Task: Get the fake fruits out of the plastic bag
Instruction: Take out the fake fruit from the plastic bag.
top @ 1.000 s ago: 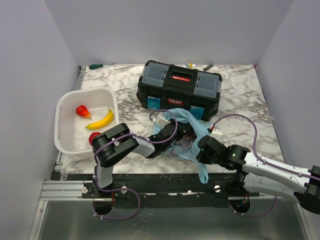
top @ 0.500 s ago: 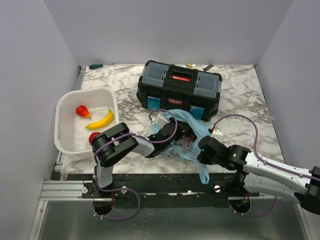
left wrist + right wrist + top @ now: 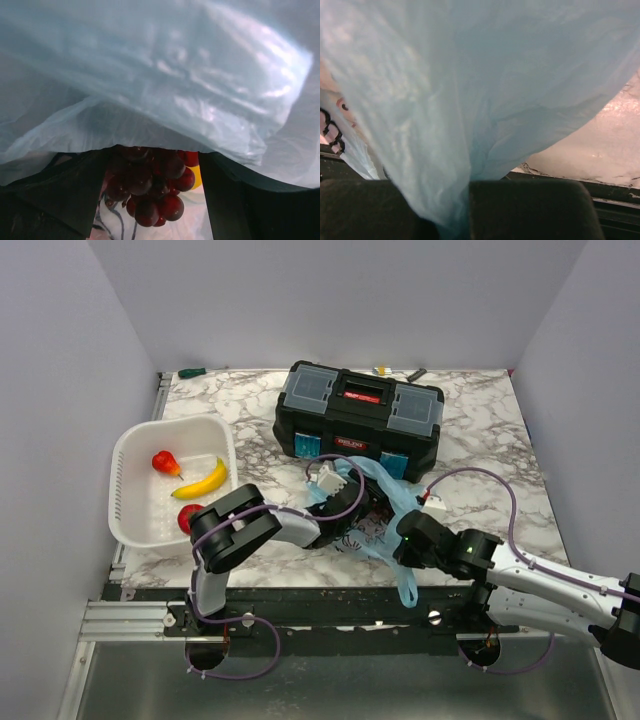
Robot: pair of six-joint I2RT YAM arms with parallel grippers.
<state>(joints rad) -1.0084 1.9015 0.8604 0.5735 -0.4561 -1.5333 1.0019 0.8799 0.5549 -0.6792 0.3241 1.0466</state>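
The light-blue plastic bag [image 3: 388,498] lies in front of the toolbox, one handle hanging over the table's near edge. My left gripper [image 3: 152,200] is inside the bag's mouth, open, its fingers [image 3: 55,195] on either side of the dark red grape bunch [image 3: 147,187]. An orange-yellow fruit [image 3: 196,176] shows just behind the grapes. My right gripper [image 3: 465,205] is shut on the bag's film at its near right edge [image 3: 403,532]. The yellow banana [image 3: 201,480] and the red apple [image 3: 187,517] lie in the white basket.
The white slotted basket [image 3: 126,452] at the left also holds a small red pear-shaped fruit [image 3: 164,462]. A black toolbox [image 3: 358,418] stands right behind the bag. A green screwdriver [image 3: 191,372] and small tools lie along the far edge.
My left gripper has opened wider inside the bag. The bag's upper edge has shifted a little. The right gripper has held its place.
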